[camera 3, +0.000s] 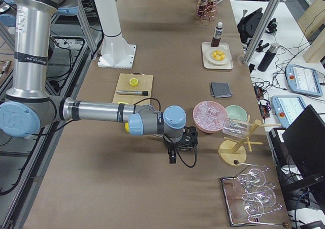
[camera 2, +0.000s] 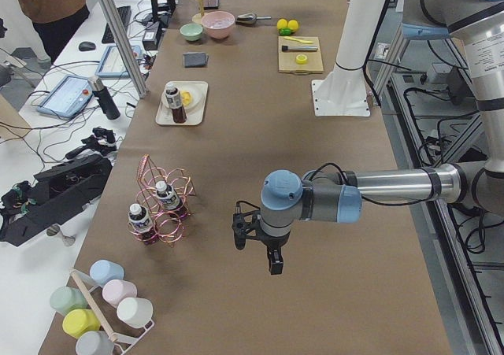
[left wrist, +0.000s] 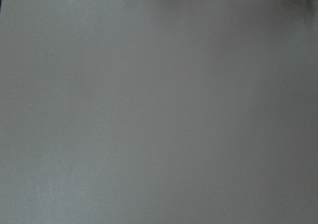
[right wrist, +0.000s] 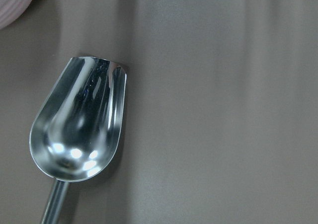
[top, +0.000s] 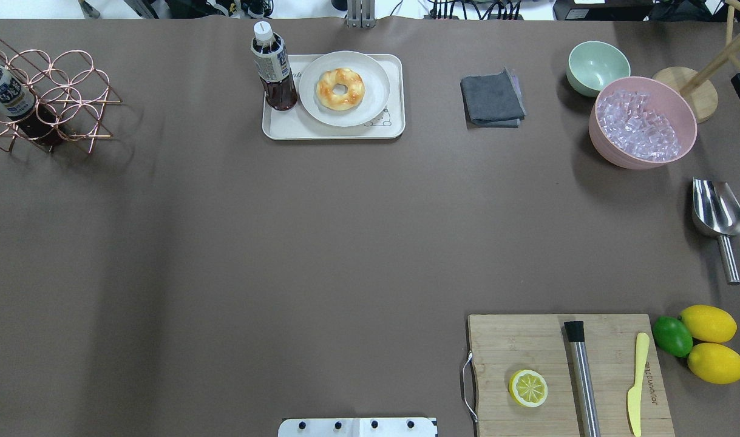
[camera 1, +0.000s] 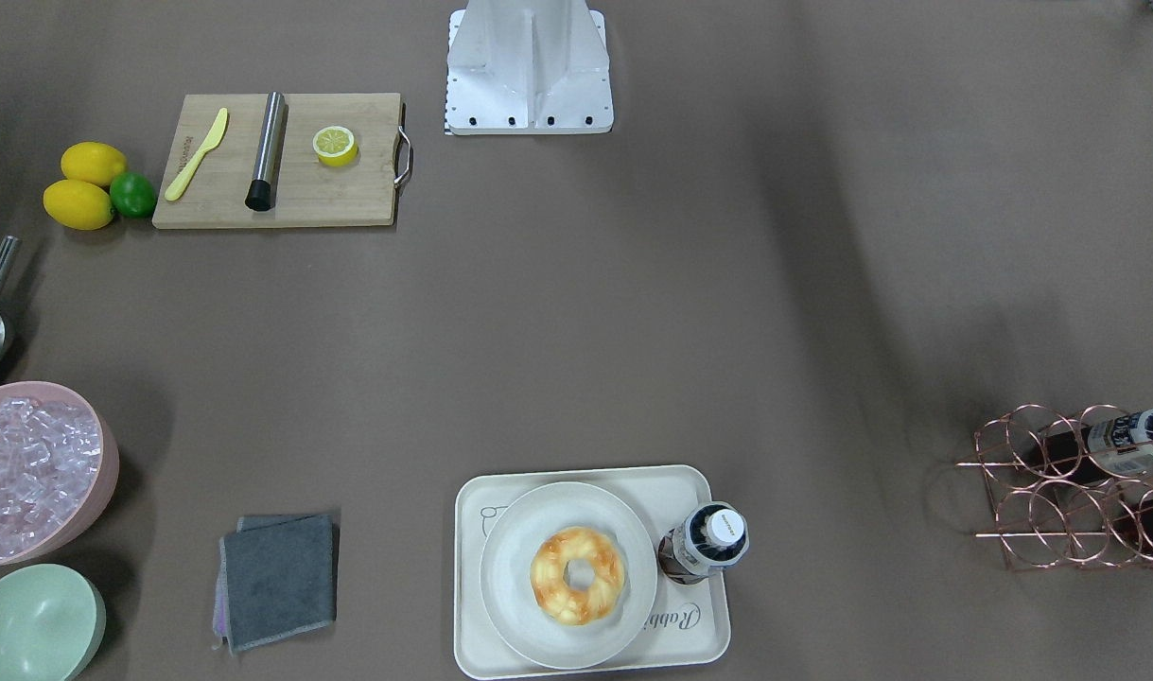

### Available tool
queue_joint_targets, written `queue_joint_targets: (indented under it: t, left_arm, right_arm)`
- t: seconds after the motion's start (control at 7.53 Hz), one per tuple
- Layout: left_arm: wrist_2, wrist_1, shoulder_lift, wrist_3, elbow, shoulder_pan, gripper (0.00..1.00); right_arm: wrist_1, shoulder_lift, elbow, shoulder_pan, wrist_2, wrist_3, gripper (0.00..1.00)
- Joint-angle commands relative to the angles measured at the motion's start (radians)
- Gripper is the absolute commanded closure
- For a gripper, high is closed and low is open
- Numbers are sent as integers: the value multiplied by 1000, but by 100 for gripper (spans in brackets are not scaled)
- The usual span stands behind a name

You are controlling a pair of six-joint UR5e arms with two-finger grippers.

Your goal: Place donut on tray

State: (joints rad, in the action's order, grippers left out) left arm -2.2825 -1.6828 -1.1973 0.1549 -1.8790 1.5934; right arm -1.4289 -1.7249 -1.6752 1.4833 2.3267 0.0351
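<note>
Brown tabletop, one donut on one plate on "Rabbit" tray, one bottle on tray, left gripper and right gripper fingers' state untellable

The golden-yellow ring donut with orange-brown glaze lies flat on a round off-white plate, which rests inside the cream-white, rimmed rabbit tray.

Donut apparently on tray, bottle nearby
</note>
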Motion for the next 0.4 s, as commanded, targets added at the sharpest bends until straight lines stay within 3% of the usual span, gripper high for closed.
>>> queue_joint_targets:
  t: [0.0,0.27]
  left_arm:
    - [-2,0,1,0,-2,0,2]
    - [-6,37,-2,0,-15,8,2]
  right_arm:
    - [1,-1,-1,0,0,0,0]
    - [1,1,-1,0,0,3,0]
